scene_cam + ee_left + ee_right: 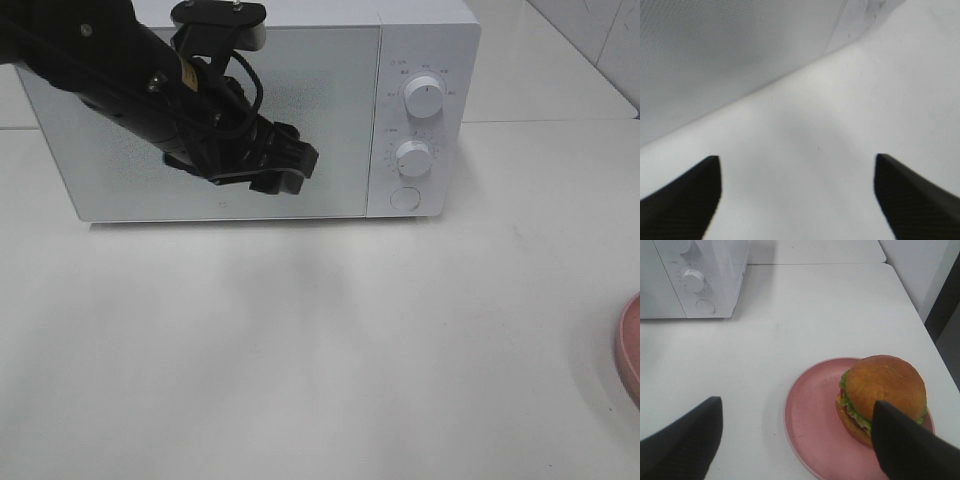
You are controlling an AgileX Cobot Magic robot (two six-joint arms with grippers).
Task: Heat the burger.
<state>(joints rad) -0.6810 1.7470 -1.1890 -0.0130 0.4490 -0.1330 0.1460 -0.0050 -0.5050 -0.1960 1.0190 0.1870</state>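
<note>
white microwave [250,110] with its door shut sits at the back of the white table [300,350], and the left gripper [285,170] hangs right in front of the door glass, black arm coming in from the upper left corner. in the left wrist view its two dark fingers [685,200] stand wide apart with only bare tabletop between them and the microwave's lower edge just ahead. the right gripper [795,440] is off over the right side of the table, fingers spread wide too, gripping nothing. the burger [882,397] sits just ahead of it on the pink plate [812,425], toward the far side of the plate, with one finger overlapping the bun's edge in the view, can't tell if it actually touches. two knobs [424,97] and a round button [404,198] are on the microwave's panel, well away from the burger
</note>
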